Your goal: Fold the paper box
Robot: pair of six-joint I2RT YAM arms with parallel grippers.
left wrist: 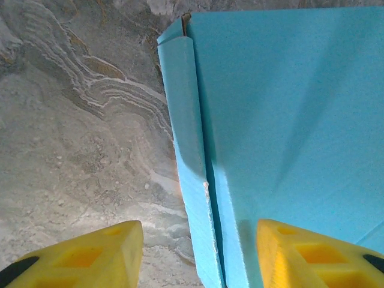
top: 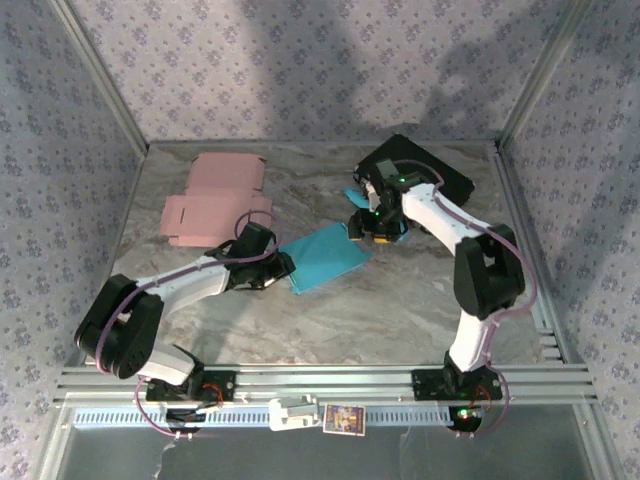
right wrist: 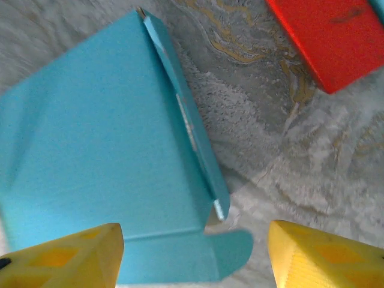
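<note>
The paper box (top: 325,256) is a flat teal blank lying mid-table. My left gripper (top: 283,268) is at its near-left end and my right gripper (top: 372,228) at its far-right end. In the left wrist view the box (left wrist: 288,120) has a narrow side flap (left wrist: 186,150) standing up along its edge. The left gripper (left wrist: 201,255) is open and straddles that edge, with neither finger touching it. In the right wrist view the box (right wrist: 102,150) shows a raised side flap (right wrist: 189,132) and a rounded end tab (right wrist: 231,252). The right gripper (right wrist: 195,258) hovers open over that end.
A flat pink box blank (top: 215,200) lies at the back left. A black slab (top: 425,165) sits at the back right behind the right arm. A red object (right wrist: 330,36) lies close to the teal box's far side. Patterned walls enclose the table.
</note>
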